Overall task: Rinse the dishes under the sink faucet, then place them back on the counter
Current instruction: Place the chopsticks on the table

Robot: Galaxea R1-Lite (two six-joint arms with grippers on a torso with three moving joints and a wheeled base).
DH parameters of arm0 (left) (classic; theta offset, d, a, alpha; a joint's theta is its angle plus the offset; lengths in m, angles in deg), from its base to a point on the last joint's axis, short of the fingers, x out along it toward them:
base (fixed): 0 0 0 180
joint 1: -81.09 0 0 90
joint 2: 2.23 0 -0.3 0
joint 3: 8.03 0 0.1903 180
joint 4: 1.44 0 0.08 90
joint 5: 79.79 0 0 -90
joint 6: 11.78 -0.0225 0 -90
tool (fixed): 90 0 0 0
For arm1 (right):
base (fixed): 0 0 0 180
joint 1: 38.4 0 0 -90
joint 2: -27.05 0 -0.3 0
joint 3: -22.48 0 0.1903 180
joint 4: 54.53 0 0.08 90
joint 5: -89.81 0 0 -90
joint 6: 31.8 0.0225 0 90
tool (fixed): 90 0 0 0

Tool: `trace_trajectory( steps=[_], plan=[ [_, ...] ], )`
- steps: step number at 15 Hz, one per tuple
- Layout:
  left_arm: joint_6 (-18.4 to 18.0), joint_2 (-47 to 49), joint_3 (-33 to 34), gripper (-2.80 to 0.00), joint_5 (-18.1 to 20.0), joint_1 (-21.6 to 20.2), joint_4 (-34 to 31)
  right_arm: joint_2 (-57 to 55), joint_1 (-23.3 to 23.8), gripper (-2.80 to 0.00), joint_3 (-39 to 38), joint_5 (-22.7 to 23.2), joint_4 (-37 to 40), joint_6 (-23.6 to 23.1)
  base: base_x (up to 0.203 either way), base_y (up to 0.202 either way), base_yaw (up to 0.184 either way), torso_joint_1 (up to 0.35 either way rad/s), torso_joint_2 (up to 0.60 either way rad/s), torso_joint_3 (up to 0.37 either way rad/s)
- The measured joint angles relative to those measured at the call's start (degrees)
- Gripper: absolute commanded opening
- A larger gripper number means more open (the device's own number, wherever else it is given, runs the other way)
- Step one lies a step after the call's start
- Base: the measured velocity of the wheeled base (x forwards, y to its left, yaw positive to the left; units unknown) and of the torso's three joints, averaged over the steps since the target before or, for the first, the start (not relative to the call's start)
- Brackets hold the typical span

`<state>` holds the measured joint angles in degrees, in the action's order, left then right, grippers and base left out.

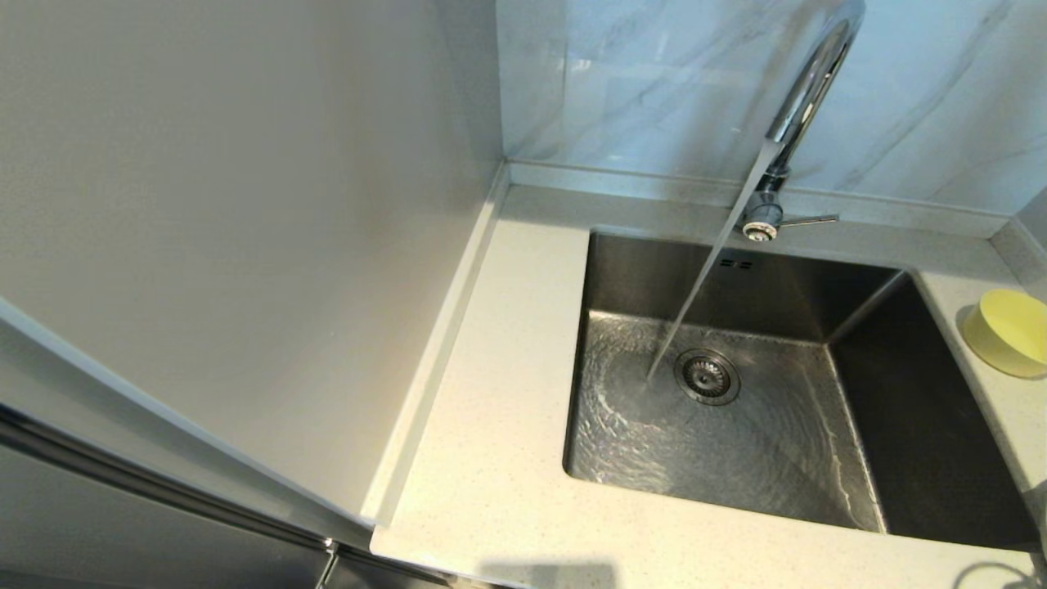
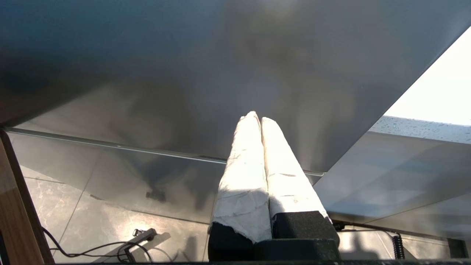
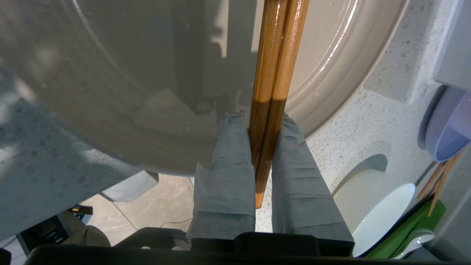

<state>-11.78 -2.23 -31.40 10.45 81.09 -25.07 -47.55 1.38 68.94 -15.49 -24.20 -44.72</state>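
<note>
Right gripper (image 3: 263,147) clenched on chopsticks (image 3: 274,73) above the plate (image 3: 147,92) — faucet (image 1: 806,98) running into the sink (image 1: 736,409), bowl (image 1: 1010,331) at far right; left gripper (image 2: 259,121) closed, idle.

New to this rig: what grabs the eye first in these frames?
Water streams from the faucet into the sink, landing beside the drain strainer. The right gripper is shut on the chopsticks, over the plate on the counter. The yellow bowl sits right of the sink.
</note>
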Motion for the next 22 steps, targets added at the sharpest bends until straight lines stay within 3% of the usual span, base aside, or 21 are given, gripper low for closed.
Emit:
trace_trajectory(
  steps=[13, 14, 22],
  plan=[
    [0.0, 0.0, 0.0, -2.80, 0.0, 0.0, 0.0, -3.0, 0.5, -2.80, -1.4, 0.0, -3.5, -0.4, 0.000, 0.000, 0.000, 0.000, 0.00, 0.000],
    [0.0, 0.0, 0.0, -2.80, 0.0, 0.0, 0.0, -3.1, 0.5, 0.00, -1.4, 0.0, -4.3, -0.5, 0.000, 0.000, 0.000, 0.000, 0.00, 0.000],
    [0.0, 0.0, 0.0, -2.80, 0.0, 0.0, 0.0, -3.0, 1.6, 0.00, -1.4, -0.1, -9.5, -0.8, 0.000, 0.000, 0.000, 0.000, 0.00, 0.000]
  ],
)
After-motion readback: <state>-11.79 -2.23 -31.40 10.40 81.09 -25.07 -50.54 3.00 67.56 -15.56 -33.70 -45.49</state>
